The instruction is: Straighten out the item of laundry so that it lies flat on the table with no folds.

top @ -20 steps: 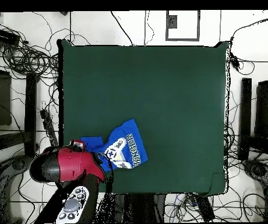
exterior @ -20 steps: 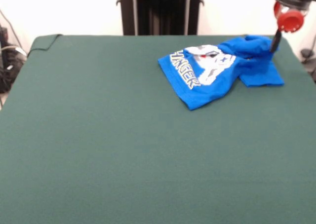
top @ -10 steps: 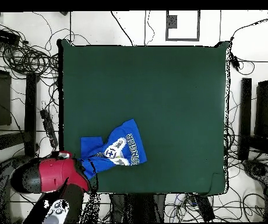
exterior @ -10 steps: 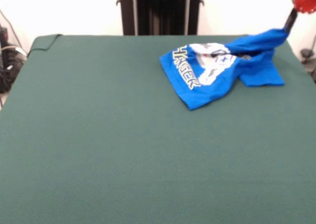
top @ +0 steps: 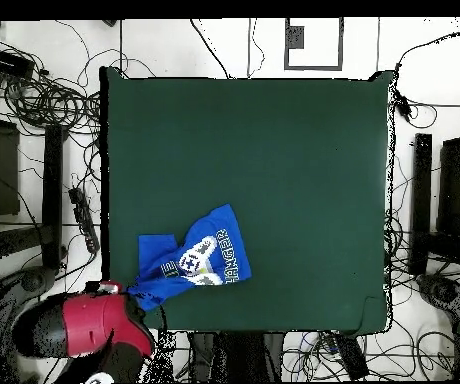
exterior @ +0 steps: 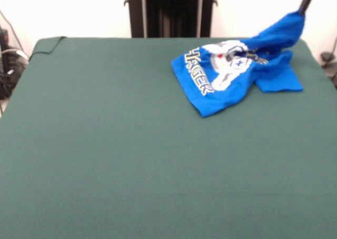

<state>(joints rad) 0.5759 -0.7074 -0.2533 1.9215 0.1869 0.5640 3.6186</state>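
The blue T-shirt sat near the robot-side edge of the green worktop, toward the right corner in the front view, still bunched — print and lettering partly visible, a sleeve folded out to the right. One edge of the cloth was lifted in a taut peak running up to the gripper at the top right corner of the frame. The fingers looked clamped on that raised edge of the shirt, since the fabric hung from them, though the tips themselves were too small to resolve. In the overhead view the red arm stood off the worktop's corner with the shirt stretched toward it. Risks, as judged from this: the pull was directed outward past the worktop's edge — if carried further, the whole garment could slide off the corner rather than unfold. The grip seemed to be on a small pinch of cloth, so it could slip out under tension and drop back in a heap. The lower layers were not pinned by anything, so they would likely drag along folded instead of spreading. Releasing from height could add new creases.
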